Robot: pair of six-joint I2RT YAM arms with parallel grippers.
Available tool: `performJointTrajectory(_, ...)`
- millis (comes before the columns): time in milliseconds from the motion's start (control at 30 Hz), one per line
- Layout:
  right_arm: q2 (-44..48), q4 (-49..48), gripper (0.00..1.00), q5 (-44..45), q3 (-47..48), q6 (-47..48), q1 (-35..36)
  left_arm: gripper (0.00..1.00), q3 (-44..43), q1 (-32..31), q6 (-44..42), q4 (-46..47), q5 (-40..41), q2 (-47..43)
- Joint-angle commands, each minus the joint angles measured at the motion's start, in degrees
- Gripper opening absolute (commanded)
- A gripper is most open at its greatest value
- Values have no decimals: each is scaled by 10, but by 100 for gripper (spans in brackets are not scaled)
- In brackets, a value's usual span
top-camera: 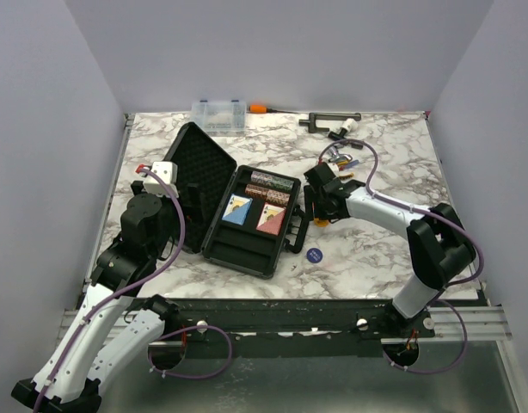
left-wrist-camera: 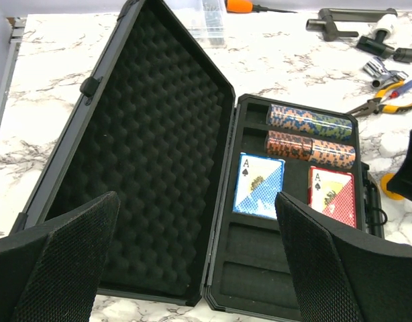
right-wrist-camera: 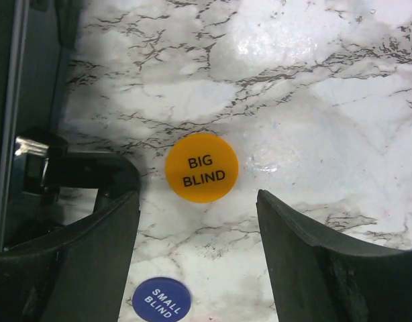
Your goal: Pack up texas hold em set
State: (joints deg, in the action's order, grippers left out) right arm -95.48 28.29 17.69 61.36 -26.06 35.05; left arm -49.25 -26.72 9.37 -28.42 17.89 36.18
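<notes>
The black foam-lined case (top-camera: 214, 245) lies open on the marble table, its lid (left-wrist-camera: 145, 147) tipped back to the left. In its tray sit two brownish chip rolls (left-wrist-camera: 310, 121), a blue deck (left-wrist-camera: 260, 184) and a red deck (left-wrist-camera: 333, 194). My left gripper (left-wrist-camera: 197, 198) hovers open over the case's raised lid, holding nothing. An orange "BIG BLIND" disc (right-wrist-camera: 201, 168) lies flat on the table right of the case handle (right-wrist-camera: 78, 168). A blue "SMALL BLIND" disc (right-wrist-camera: 161, 300) lies nearer me. My right gripper (right-wrist-camera: 198, 198) stands open just above the orange disc, empty.
At the back edge sit a small clear organiser box (top-camera: 218, 114), an orange-handled screwdriver (top-camera: 262, 108) and a black T-shaped tool (top-camera: 328, 119). Yellow-handled pliers (left-wrist-camera: 387, 100) and small loose tools lie behind my right gripper. Grey walls close in three sides.
</notes>
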Motion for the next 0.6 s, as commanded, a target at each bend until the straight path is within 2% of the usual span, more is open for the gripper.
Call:
performJointTrajectory(0,-9,-10,74,2,-2,-17,-11,97,-2,3,-4,1,-74,9)
performJointTrajectory(133,1,-4,77,29,12,-41,-35,96,-15,3,-7,0,-206,62)
performJointTrajectory(267,11,16,80,54,42,-68,-78,93,-39,-6,8,-7,-273,118)
performJointTrajectory(367,33,26,87,60,61,-89,-119,93,-62,-24,37,-7,-278,159)
performJointTrajectory(400,45,24,99,64,63,-98,-130,92,-71,-31,48,-7,-280,183)
performJointTrajectory(567,80,7,100,89,97,-111,-169,90,-138,-127,74,-7,-211,307)
